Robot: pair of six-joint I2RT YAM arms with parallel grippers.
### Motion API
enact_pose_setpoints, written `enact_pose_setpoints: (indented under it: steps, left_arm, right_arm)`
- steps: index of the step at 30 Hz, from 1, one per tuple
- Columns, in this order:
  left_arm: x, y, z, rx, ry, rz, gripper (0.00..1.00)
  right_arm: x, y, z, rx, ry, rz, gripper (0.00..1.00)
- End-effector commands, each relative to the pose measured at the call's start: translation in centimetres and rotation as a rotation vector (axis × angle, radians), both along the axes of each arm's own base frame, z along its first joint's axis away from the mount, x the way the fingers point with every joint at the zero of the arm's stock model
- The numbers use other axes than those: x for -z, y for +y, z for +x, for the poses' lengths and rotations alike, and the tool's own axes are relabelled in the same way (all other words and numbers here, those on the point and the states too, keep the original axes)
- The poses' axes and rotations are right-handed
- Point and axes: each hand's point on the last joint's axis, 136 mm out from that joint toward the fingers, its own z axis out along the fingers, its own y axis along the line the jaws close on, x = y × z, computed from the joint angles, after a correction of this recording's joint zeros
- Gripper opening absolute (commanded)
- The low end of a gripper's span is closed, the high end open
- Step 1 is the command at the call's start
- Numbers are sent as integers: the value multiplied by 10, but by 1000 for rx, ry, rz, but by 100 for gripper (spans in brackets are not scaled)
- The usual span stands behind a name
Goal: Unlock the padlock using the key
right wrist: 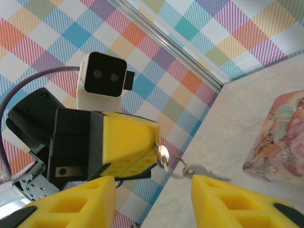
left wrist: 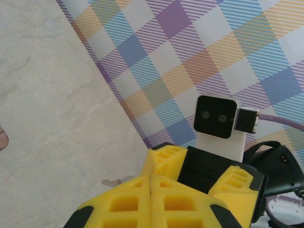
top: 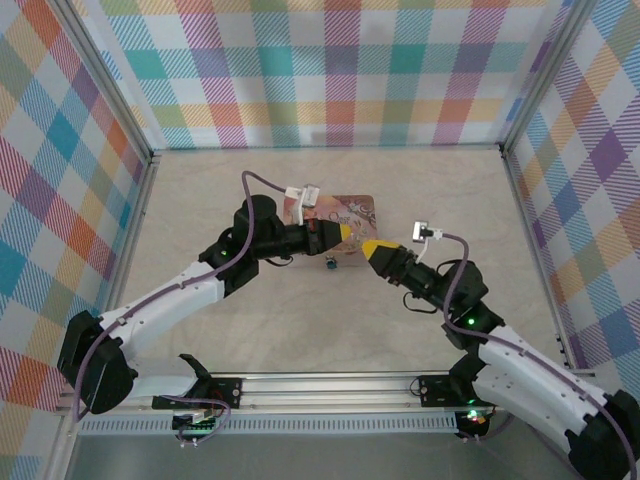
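I'm seeing the left gripper (right wrist: 151, 149) pinching fully shut on the key (right wrist: 163, 156) above the table, and the right gripper (right wrist: 152, 187) hanging partly open and empty beside it. What I'm taking for the padlock (top: 329, 263) is lying untouched below, so inserting and turning are both remaining.

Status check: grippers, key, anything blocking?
Left gripper shut on key. Right gripper open, empty, facing it. Likely padlock on table beside pink tin, untouched. Nothing blocking.
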Motion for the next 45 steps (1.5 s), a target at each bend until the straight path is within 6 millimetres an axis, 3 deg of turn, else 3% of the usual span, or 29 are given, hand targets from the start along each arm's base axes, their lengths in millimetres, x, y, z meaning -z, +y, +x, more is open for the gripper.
enact_pose_setpoints:
  steps: [1, 7, 11, 18, 25, 45]
  left_arm:
    - [-7, 2, -10, 41, -33, 49, 0]
    - [-9, 1, -23, 110, -34, 43, 0]
    - [-12, 2, -28, 128, -45, 30, 0]
    - [-10, 1, -28, 120, -39, 10, 0]
    - [-7, -1, -29, 126, -31, 6, 0]
    - [-11, -3, -28, 113, -42, -10, 0]
  right_arm:
    - [3, -10, -1, 21, 8, -77, 45]
    - [-3, -3, -8, -75, -14, -71, 44]
    - [-10, 9, -12, -155, -38, -44, 53]
    - [-18, 18, -14, -211, -65, -4, 48]
    - [-30, 20, -14, -224, -106, 21, 50]
    - [-21, 29, -7, -238, -72, 6, 24]
